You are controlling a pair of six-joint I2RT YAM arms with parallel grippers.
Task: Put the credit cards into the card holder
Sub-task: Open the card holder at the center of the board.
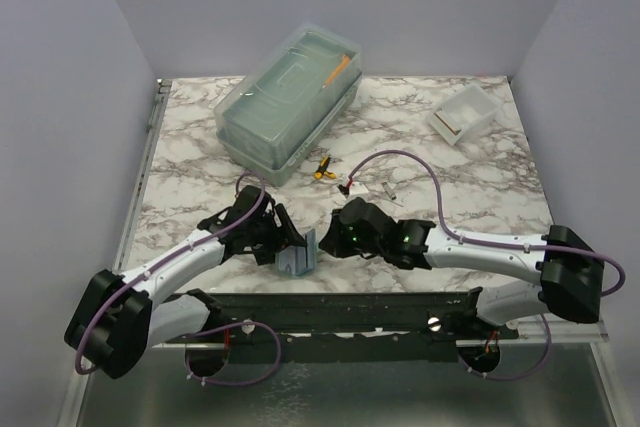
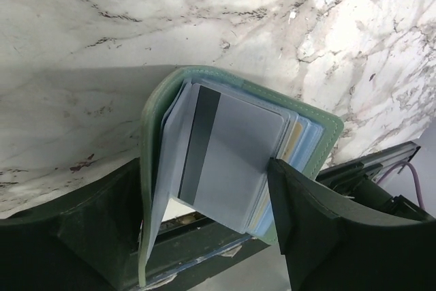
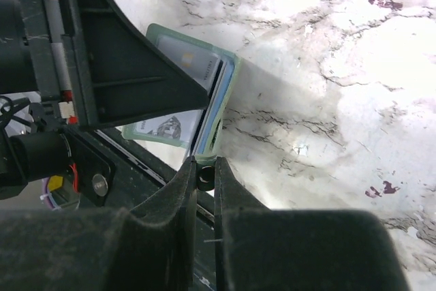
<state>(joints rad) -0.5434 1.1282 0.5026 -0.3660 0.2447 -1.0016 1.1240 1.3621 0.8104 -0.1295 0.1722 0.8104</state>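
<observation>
The left claw [image 2: 204,161] stands wide, clamped on the card holder [image 2: 150,134]. One finger [image 2: 88,236] lies flat against the outside of the left panel, and the other presses on the pocket edges at the right. The grey-green holder is open like a book and stands on edge between them. A pale grey credit card [image 2: 235,148] with a dark stripe down its left side sits among the clear pockets, its near corner sticking out past them. A sliver of yellow shows behind it at the right.

The right claw [image 3: 203,163] has its fingers drawn together, with only a narrow slit between them; whether anything thin sits in that slit I cannot tell. Its tips point at the holder's open edge from the right.

From above, the holder is at the near edge of the marble counter [image 1: 200,147], about midway across, with the left claw on its left and the right claw just to its right. A yellow-handled tool [image 1: 323,169] lies farther off. Beyond that is a large translucent lidded box [image 1: 290,102], far and left of centre. A small white tray [image 1: 465,114] sits at the far right.
</observation>
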